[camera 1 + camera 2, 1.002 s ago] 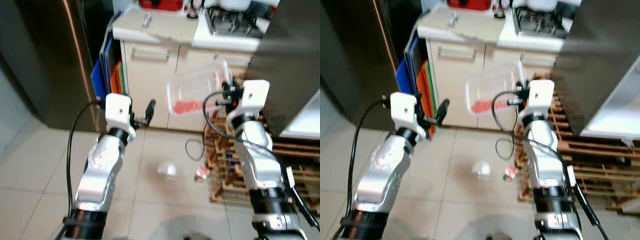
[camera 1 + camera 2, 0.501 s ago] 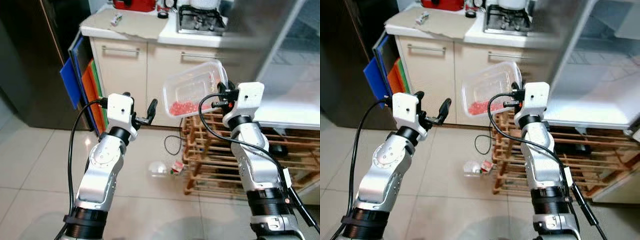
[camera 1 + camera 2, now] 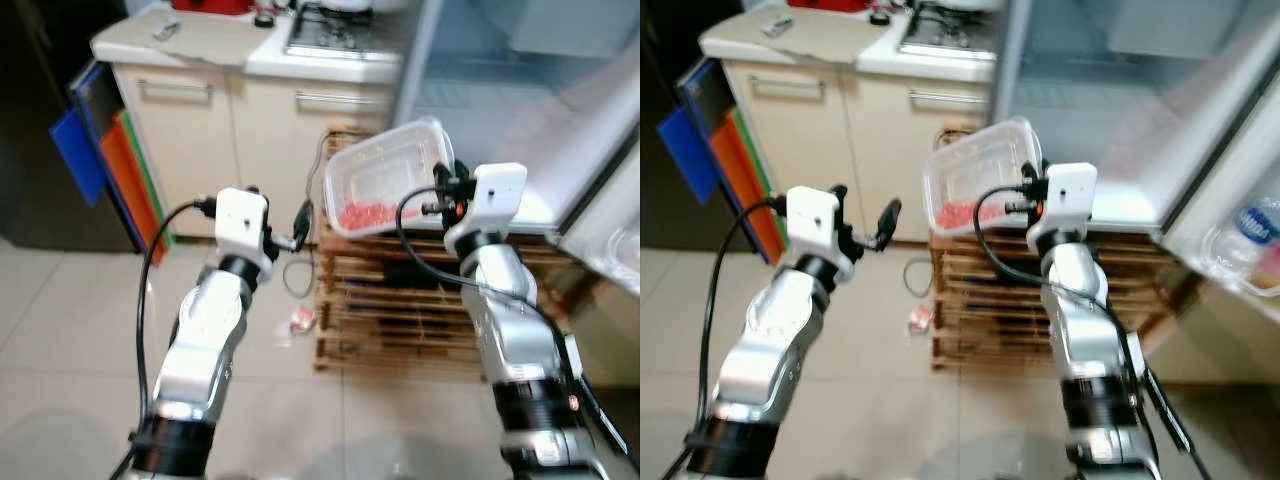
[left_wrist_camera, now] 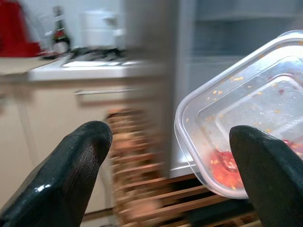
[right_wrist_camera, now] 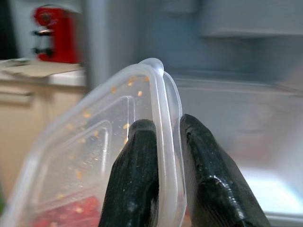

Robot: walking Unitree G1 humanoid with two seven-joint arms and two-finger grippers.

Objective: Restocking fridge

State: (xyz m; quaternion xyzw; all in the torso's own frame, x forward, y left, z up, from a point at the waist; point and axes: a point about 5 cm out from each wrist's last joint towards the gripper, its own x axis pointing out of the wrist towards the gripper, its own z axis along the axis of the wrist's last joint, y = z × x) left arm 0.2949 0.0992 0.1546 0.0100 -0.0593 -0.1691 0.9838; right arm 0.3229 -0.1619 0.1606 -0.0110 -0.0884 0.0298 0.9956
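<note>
Black fingers [image 5: 142, 175] of our right end effector [image 5: 163, 161] pinch the rim of a clear plastic container [image 3: 385, 190], one finger on either side of the edge. We hold it by one edge, so the tub hangs tilted, and the red food [image 3: 365, 214] has slid into the lowest corner. We judge this thin edge grip is chosen to keep the fingers clear of the contents, though it leaves the tub free to swing.

Our left end effector [image 4: 170, 175] is spread wide and carries nothing. It is raised at about the same height, just beside the container but not touching it, probably ready to steady the free side.

Beyond the tub stands the open fridge [image 3: 1090, 90], its pale shelf [image 3: 1130, 205] just behind and slightly below the held rim. On our right the fridge door [image 3: 1240, 240] shows a bottle with a blue label in its rack. Below the container sits a wooden slatted rack [image 3: 400, 310] on the tiled floor [image 3: 70, 320], with a small piece of litter [image 3: 301, 319] beside it. To our left are cream cabinets [image 3: 190, 130] under a tabletop [image 3: 200, 40] with a stove [image 3: 335, 22], and blue and orange boards [image 3: 105, 165] leaning at the cabinet's end.

We judge the container is on its way to the shelf and not yet placed.
</note>
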